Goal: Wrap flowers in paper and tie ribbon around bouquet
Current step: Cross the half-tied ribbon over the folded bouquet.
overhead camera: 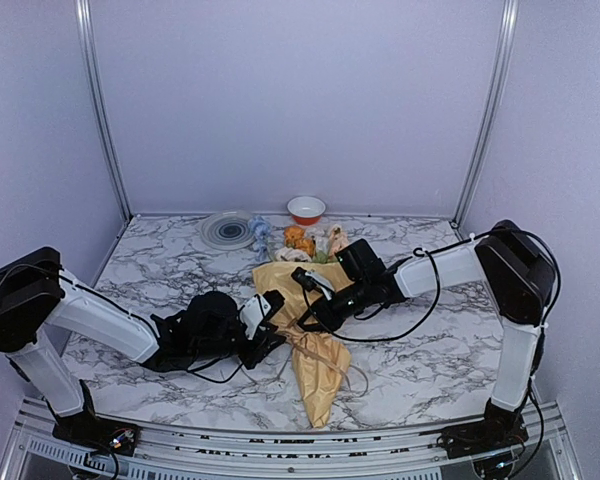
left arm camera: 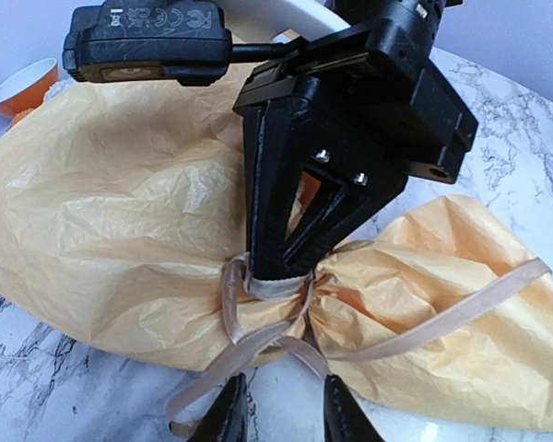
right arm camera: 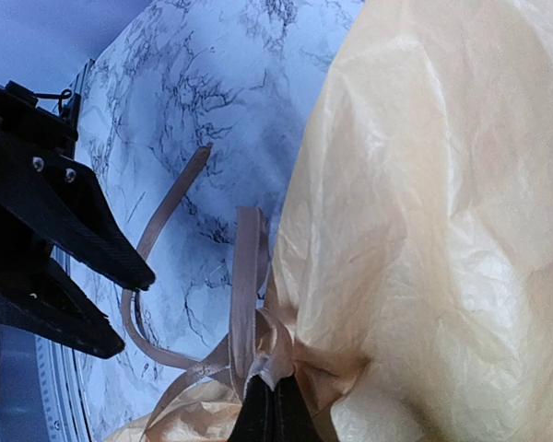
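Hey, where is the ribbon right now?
In the left wrist view the ribbon circles the bouquet's pinched waist at centre, under the right gripper's shut tips, one loose end trailing toward the left gripper and the other running right across the paper.

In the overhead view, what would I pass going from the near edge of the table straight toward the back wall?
pointed paper tip of the bouquet → ribbon tied around the cone → flower heads → orange-and-white bowl
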You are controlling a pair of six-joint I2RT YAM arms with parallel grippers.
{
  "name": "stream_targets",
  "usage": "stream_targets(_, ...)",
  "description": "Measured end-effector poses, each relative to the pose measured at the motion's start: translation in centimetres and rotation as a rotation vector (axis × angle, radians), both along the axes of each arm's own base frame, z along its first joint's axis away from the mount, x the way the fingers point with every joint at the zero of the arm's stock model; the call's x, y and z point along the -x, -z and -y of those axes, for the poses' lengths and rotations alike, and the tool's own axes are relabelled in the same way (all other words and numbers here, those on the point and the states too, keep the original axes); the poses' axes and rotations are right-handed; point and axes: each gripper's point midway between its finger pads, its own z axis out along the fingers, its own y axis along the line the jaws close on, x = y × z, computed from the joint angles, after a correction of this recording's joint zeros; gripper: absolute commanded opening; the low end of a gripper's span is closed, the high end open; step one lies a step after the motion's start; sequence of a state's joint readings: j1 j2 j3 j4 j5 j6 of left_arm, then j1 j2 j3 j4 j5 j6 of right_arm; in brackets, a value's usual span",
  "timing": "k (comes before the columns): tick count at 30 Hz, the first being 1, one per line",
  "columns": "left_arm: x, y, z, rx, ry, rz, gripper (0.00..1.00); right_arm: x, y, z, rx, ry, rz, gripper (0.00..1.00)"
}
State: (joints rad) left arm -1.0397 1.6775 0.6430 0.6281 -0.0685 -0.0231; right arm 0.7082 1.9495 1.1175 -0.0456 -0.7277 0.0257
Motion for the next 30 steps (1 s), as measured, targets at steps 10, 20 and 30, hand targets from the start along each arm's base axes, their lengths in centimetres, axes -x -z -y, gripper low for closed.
stream_targets(10,-1.0,0.1,-3.4,-0.063,-0.024,0.027,0.59,-0.1,0.1,0.2,0.017,0.006,0.012,0.0)
stream_targets(20,-0.2,0.2,-2.5,-0.136,0.065,0.05,0.44,0.4,0.1,0.2,0.009,-0.026,0.007,0.04)
stream_targets(30,3.4,-0.1,3.2,-0.185,0.394,0.203,0.31,0.8,-0.5,0.0,-0.012,-0.054,-0.003,0.06)
